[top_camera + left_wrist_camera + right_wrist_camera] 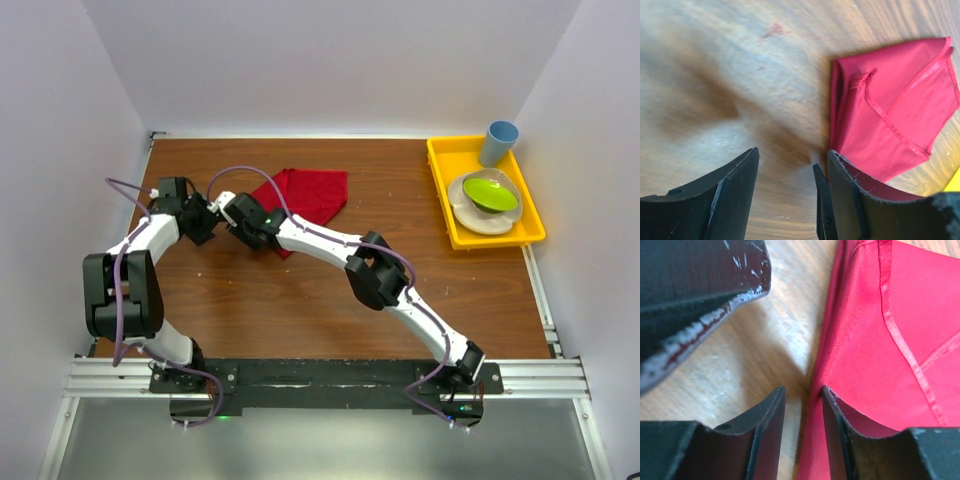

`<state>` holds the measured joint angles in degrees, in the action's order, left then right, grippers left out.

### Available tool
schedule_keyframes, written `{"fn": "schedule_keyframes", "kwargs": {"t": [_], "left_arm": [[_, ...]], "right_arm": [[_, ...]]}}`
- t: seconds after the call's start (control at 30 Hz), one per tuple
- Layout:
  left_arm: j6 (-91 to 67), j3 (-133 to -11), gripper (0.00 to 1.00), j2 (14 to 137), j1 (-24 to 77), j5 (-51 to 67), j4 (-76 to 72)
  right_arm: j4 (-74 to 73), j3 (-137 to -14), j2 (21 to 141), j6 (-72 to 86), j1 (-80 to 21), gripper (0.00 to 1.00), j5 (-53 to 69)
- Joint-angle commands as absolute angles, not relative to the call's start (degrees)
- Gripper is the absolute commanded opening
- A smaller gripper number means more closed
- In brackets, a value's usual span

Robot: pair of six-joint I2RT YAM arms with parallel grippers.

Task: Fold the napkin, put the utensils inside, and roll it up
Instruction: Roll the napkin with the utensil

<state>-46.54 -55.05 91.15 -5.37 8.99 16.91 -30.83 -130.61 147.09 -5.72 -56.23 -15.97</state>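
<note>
right hand (802, 390): jaws narrow, straddling napkin (880, 365) edge, grip unclear | left hand (794, 151): part open, empty | napkin folded, bench (300, 300) far edge

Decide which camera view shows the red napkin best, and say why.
The left wrist view: the napkin fills its right side, folded layers and stitched hems sharp. The top external view shows it small, its near corner behind the right arm. The right wrist view shows only part of it, very close.
</note>
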Motion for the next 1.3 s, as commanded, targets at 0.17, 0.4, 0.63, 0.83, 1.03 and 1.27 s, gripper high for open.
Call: {"fn": "schedule_keyframes", "kwargs": {"t": [0.17, 0.4, 0.63, 0.83, 1.03, 1.27], "left_arm": [[-45.4, -54.8, 0.63, 87.7, -8.3, 11.9, 17.0], [-44.6, -58.4, 0.63, 92.9, -8.3, 15.8, 14.5], [-44.6, -62.7, 0.64, 95.6, -8.3, 17.0, 13.4], [-43.2, -68.9, 0.74, 99.1, -8.3, 13.5, 20.8], [-43.0, -73.8, 0.79, 101.5, -8.6, 11.6, 25.0], [-46.9, -71.4, 0.71, 100.6, -8.6, 15.4, 23.7]], "right_arm": [[-33.8, -127.9, 149.9, -4.0, -54.1, 0.39, -21.5], [-31.6, -127.3, 145.0, -6.9, -54.2, 0.63, -16.1], [-32.0, -131.4, 141.2, -7.8, -54.3, 0.71, -14.8], [-33.0, -130.0, 138.5, -7.0, -54.1, 0.75, -15.6], [-31.6, -123.6, 134.9, -5.0, -53.0, 0.75, -13.0], [-31.5, -123.7, 138.2, -4.6, -53.0, 0.67, -10.0]]}}
